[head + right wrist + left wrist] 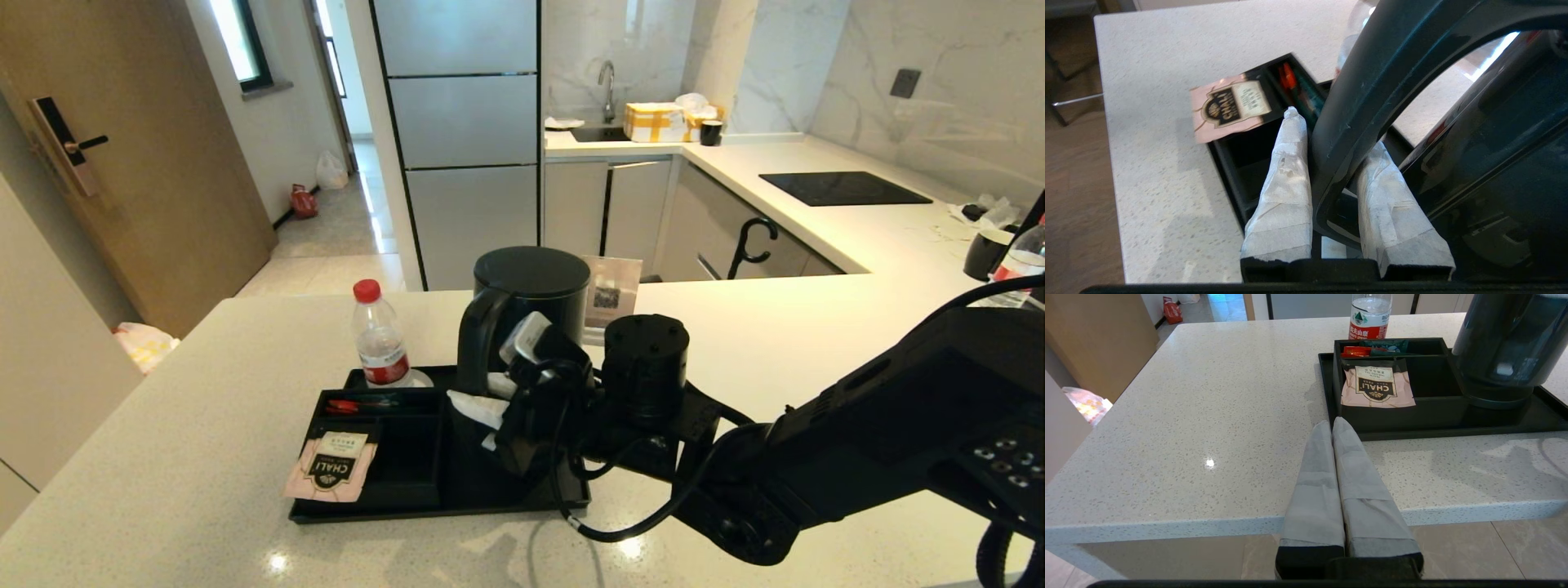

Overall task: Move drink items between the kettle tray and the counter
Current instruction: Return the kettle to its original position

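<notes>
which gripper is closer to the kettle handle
Right. The right gripper is shut on the kettle handle; the left gripper sits shut off the counter's near edge.

The right arm is extended from the near right toward the centre; the right gripper is closed around a loop handle. The left gripper is held at the near edge, jaws pressed together.
</notes>
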Robot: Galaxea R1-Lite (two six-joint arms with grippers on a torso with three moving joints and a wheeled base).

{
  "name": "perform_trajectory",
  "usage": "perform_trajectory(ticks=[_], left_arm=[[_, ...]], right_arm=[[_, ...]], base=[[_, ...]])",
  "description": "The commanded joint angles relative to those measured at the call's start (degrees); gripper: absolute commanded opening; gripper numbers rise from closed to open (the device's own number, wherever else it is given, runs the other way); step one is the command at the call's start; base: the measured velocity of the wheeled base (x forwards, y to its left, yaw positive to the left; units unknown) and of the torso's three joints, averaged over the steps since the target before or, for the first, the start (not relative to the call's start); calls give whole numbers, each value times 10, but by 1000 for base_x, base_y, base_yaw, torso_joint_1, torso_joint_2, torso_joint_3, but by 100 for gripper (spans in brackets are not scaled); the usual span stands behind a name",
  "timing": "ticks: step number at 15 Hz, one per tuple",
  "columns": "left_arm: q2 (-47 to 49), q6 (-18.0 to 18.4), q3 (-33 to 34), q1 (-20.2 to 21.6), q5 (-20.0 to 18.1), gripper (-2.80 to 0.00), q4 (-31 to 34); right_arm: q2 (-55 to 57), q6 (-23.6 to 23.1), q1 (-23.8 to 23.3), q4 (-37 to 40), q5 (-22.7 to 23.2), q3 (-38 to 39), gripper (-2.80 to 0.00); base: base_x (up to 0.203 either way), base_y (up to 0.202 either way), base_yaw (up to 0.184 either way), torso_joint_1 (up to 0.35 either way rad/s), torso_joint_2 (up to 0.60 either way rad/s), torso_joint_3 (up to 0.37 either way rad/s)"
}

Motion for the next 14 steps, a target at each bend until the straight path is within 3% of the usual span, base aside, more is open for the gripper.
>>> perform_trajectory(ticks=[1, 14], left_arm=[[1, 0, 0, 0, 0, -280, 0], [1, 0, 0, 0, 0, -280, 0]], right_arm=[[-9, -1, -4, -2, 3, 3, -280], [5, 1, 13, -6, 11, 16, -280]], base=[[0, 0, 0, 0, 0, 0], [0, 0, 0, 0, 0, 0]])
